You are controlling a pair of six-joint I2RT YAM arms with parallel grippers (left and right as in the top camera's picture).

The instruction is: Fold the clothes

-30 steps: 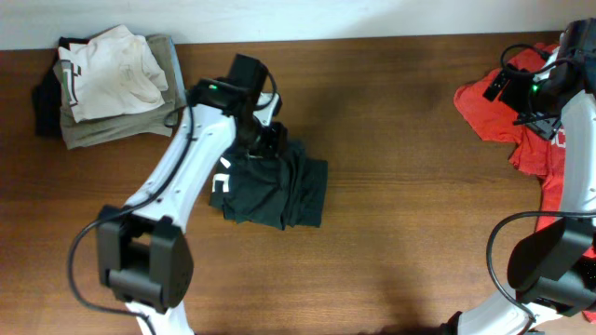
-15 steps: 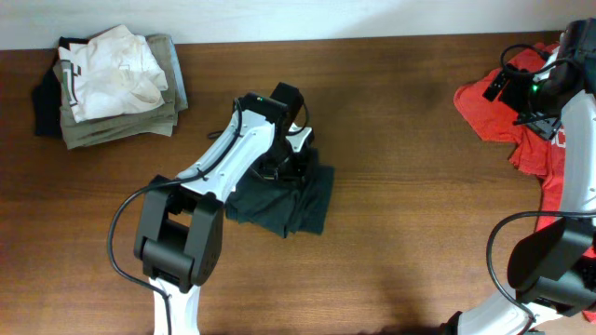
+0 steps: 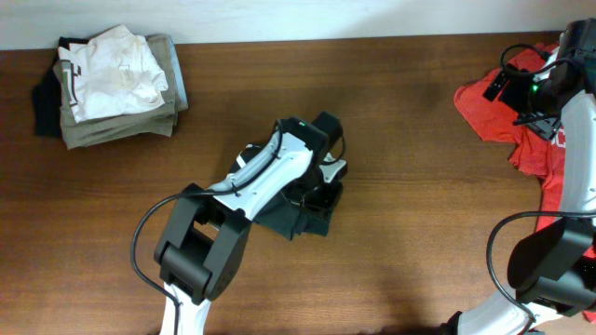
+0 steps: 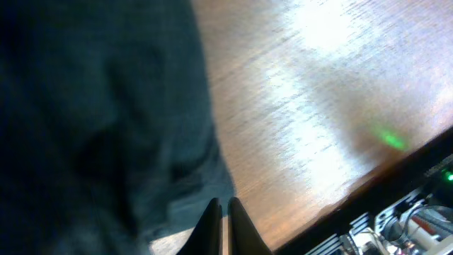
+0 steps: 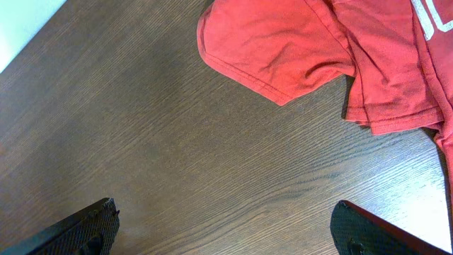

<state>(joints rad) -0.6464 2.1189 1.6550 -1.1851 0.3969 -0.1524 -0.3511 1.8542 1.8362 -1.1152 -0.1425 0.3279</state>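
At the upper left of the overhead view a stack (image 3: 112, 88) of folded clothes lies near the back edge of the table (image 3: 419, 242), well apart from all else. Between the stack and the middle, the wood is bare.

In the middle lies the black shirt (image 3: 300, 220), bunched, partly under the left arm (image 3: 256, 177). The left gripper (image 3: 319, 186) is down at the right edge of this shirt. In the wrist view its fingers (image 4: 212, 221) stand almost together, only a thin slit between them, just at the hem of the dark cloth (image 4: 92, 127). It cannot be told whether they pinch cloth. To the right of the hem there is open wood.

Further right the table is bare up to the red shirt (image 3: 489, 107), spread at the right edge and partly hidden by the right arm (image 3: 570, 140). The right gripper (image 5: 223, 223) is spread wide and holds nothing. It hangs above bare wood, beside a sleeve of the red shirt (image 5: 283, 42). A pale wall (image 3: 279, 17) runs along the top.
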